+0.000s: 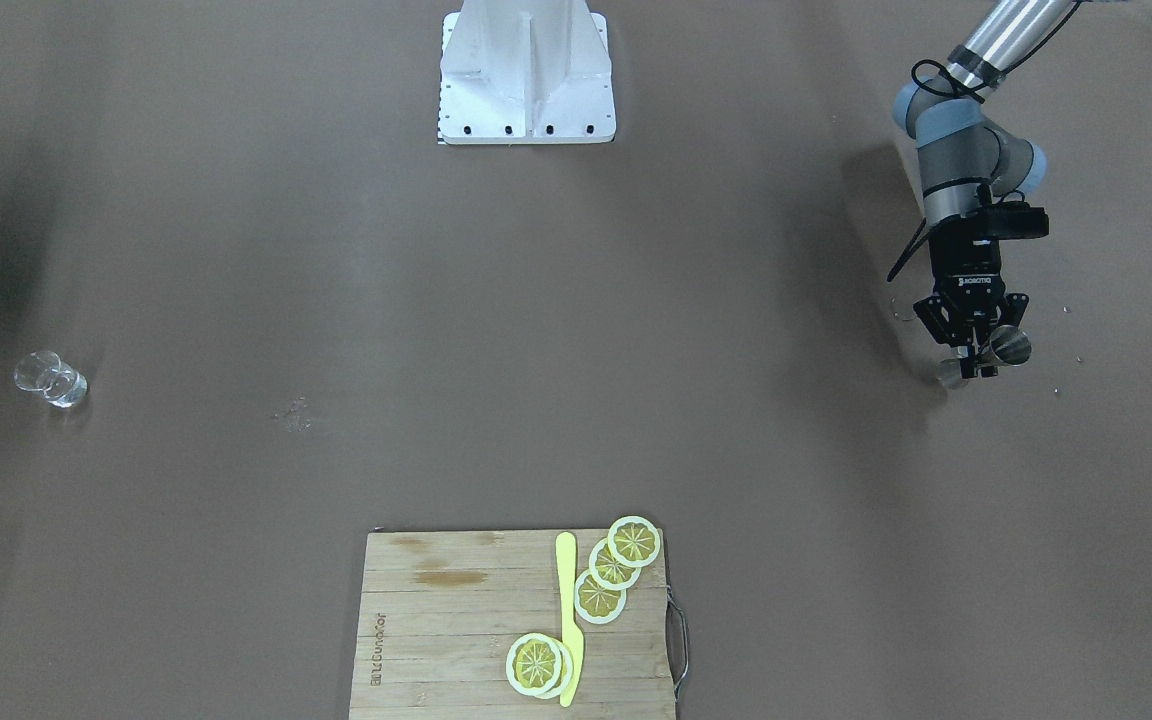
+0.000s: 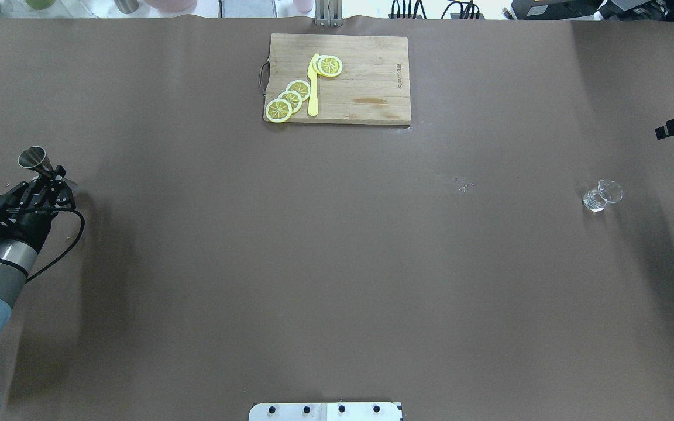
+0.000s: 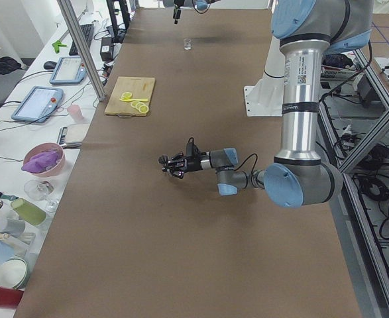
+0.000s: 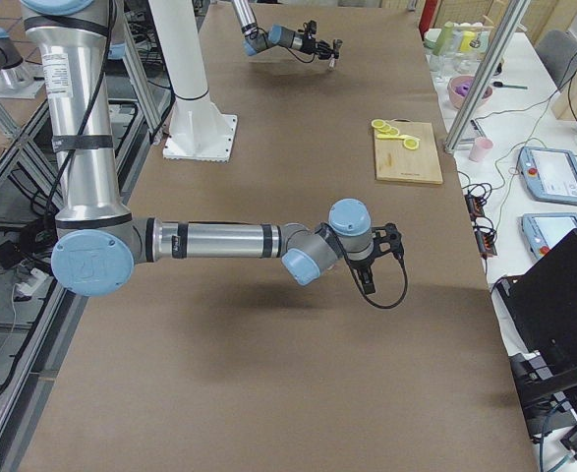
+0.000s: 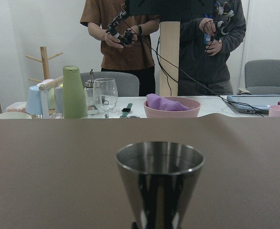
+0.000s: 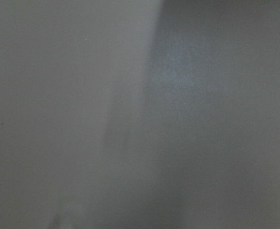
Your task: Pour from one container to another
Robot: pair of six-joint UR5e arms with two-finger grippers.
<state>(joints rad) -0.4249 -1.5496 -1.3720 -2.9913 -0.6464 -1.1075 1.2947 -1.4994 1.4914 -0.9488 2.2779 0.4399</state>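
my overhead and front feeds come through sharp and evenly lit from above. soft, wide shadows darken the brown worktop (image 2: 337,263) toward both ends. on the left wrist feed the jigger (image 5: 160,183) carries bright vertical streaks of reflection, and the whole frame is in focus. the right wrist feed is only a dim grey blur, paler at upper right. the glass (image 2: 602,195) glints faintly.

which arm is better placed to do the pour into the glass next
Left. The left tool grips the small silver-grey metal jigger at its waist. The small clear glass tumbler stands far off on the robot's right, so a long carry remains.
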